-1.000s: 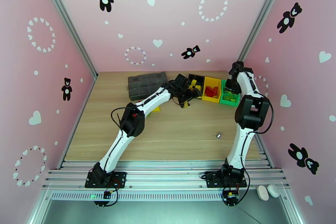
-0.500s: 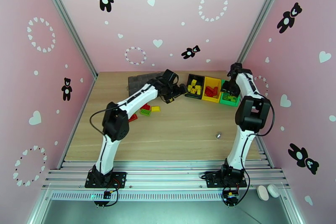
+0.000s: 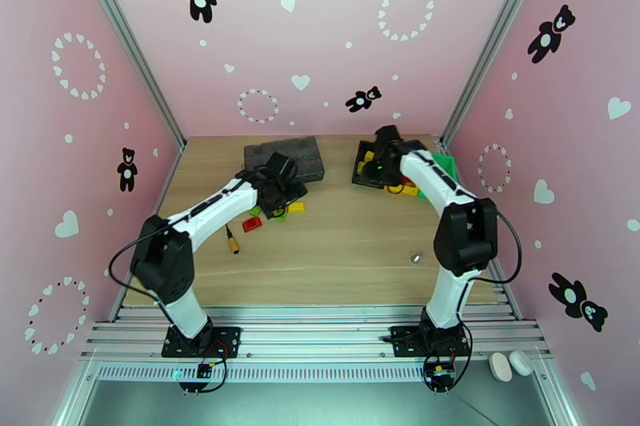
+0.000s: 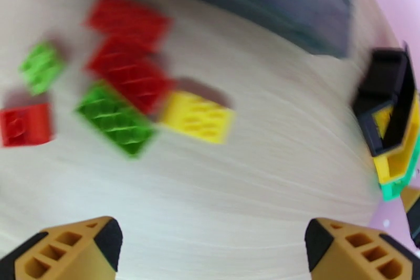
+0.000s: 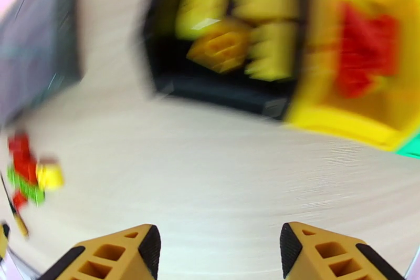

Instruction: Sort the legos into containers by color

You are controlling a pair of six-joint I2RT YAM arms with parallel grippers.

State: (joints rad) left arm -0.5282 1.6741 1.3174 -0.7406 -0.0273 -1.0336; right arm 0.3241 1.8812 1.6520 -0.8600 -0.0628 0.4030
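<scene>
— Legos (image 3: 272, 214) loose on the table (image 3: 344, 252): where from your claws?
— Small heap, left of centre. My left claw (image 4: 210, 244) hung just short of it, fingers spread wide, nothing between. Heap lay ahead and left of the fingertips. Yellow brick (image 4: 197, 117) closest to my midline, just beside a red brick (image 4: 131, 73).
— Its long axis?
— Nearly crosswise, in line with my closing stroke. I judged a wrist turn was needed to pinch its short side.
— And the right?
— Right claw (image 5: 220, 252) parted, empty, over bare wood just before the black bin (image 5: 220, 92), which held yellow pieces (image 5: 268, 2). Yellow bin (image 5: 341, 118) beside it held red pieces (image 5: 367, 50). Well apart from the heap; left arm nearer.
</scene>
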